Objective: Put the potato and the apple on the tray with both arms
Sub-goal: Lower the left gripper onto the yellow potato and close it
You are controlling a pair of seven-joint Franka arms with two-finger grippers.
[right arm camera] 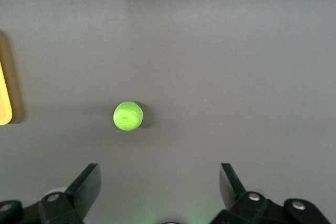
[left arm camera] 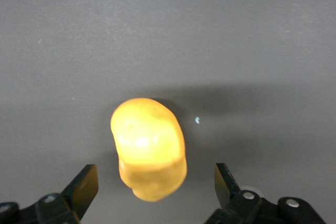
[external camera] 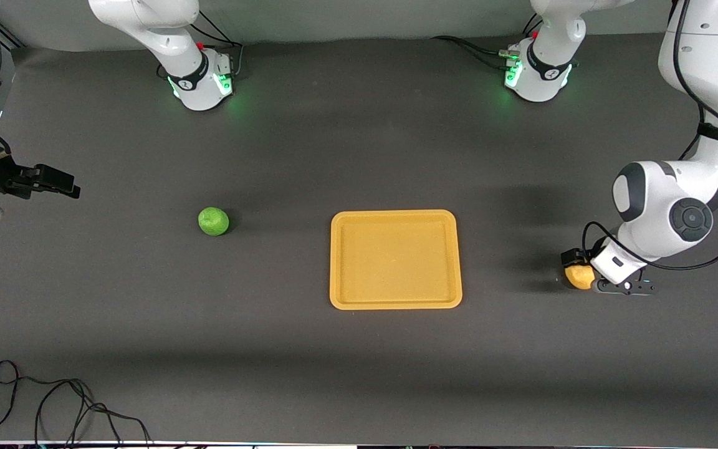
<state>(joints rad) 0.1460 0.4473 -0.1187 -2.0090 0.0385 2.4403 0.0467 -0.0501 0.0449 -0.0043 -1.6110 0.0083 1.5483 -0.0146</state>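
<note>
The yellow-orange potato [external camera: 578, 277] lies on the dark table toward the left arm's end, beside the tray [external camera: 396, 300]. My left gripper [external camera: 586, 272] is above it and open. In the left wrist view the potato [left arm camera: 149, 148] sits between the two fingers [left arm camera: 84, 184] with a gap on each side, and my left gripper [left arm camera: 155, 176] does not touch it. The green apple [external camera: 213, 221] lies on the table toward the right arm's end. My right gripper [external camera: 65, 184] is open and empty over that end of the table. In the right wrist view my right gripper [right arm camera: 157, 176] is apart from the apple [right arm camera: 128, 116].
The orange-yellow tray has nothing on it; its edge shows in the right wrist view [right arm camera: 4, 100]. A black cable [external camera: 60, 399] lies by the table's edge nearest the front camera, at the right arm's end. The two arm bases [external camera: 203, 81] stand along the edge farthest from that camera.
</note>
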